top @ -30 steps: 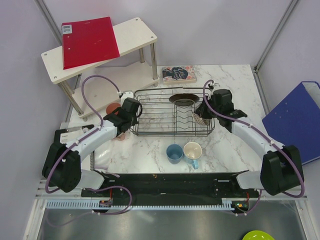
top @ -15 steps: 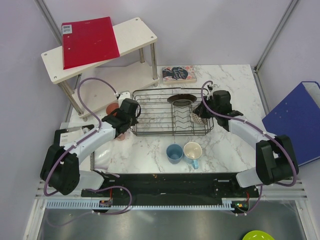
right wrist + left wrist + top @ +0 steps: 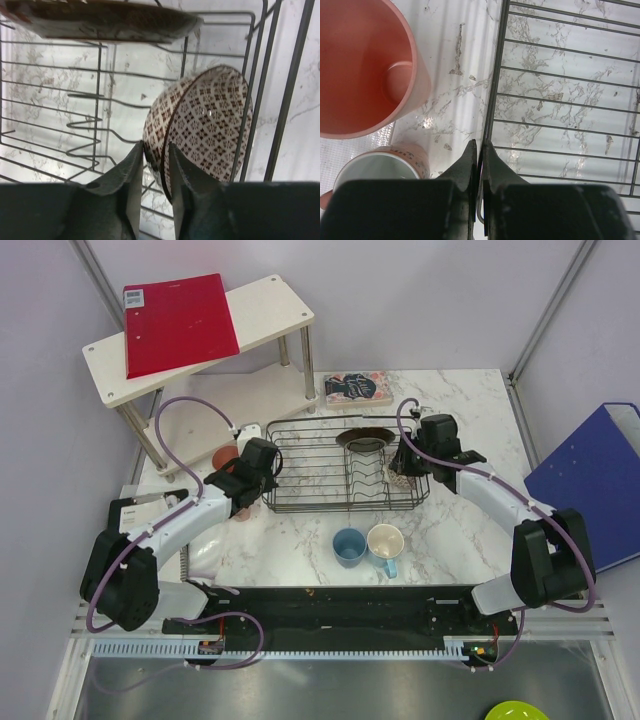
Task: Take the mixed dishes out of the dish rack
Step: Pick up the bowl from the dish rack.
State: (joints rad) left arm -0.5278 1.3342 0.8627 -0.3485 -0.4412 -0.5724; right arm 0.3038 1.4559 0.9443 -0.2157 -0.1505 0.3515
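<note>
The jaws of your right gripper (image 3: 155,146) stand parted astride the rim of the red-speckled bowl (image 3: 210,125) leaning in the right end of the dish rack (image 3: 310,468), so a shallow bite may drop it against the wires, even with your left gripper (image 3: 479,150) pinching the rack's edge wire.

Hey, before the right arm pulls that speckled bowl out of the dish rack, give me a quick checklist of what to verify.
1. Right end effector astride the red-speckled bowl rim: ok.
2. Its jaws clamped firmly on that rim: cannot tell.
3. Left end effector shut on the dish rack edge wire, steadying it: ok.
4. Dark plate apart from the bowl: ok.
5. Bowl free of the rack's end wires on the way up: cannot tell; one wire crosses in front of it.
</note>
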